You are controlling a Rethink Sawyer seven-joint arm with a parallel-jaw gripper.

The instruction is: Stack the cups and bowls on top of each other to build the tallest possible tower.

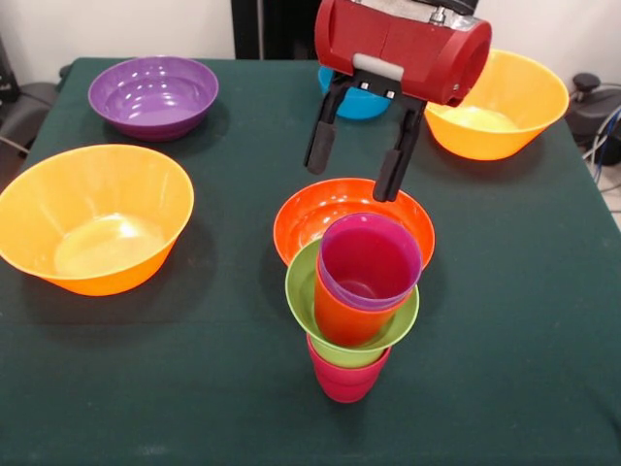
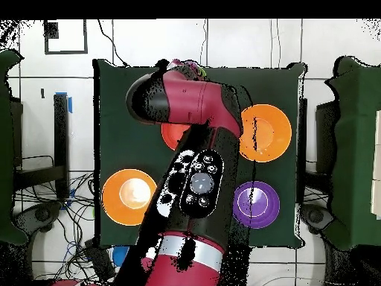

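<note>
The tower (image 1: 354,320) stands near the table's front middle. A crimson cup (image 1: 347,381) is at its bottom, then a wide lime green piece (image 1: 303,291), an orange-red cup (image 1: 340,322) and a purple cup (image 1: 371,262) on top, leaning a little. Right behind it sits a red-orange bowl (image 1: 320,212). My gripper (image 1: 349,181) hangs open above the tower, holding nothing, apart from it. In the overhead view the arm (image 2: 195,175) covers the gripper; only a bit of the tower (image 2: 195,71) shows.
A large orange bowl (image 1: 97,218) sits at the left and another (image 1: 500,102) at the far right. A purple bowl (image 1: 153,95) is at the far left. A blue bowl (image 1: 357,107) is partly hidden behind the gripper.
</note>
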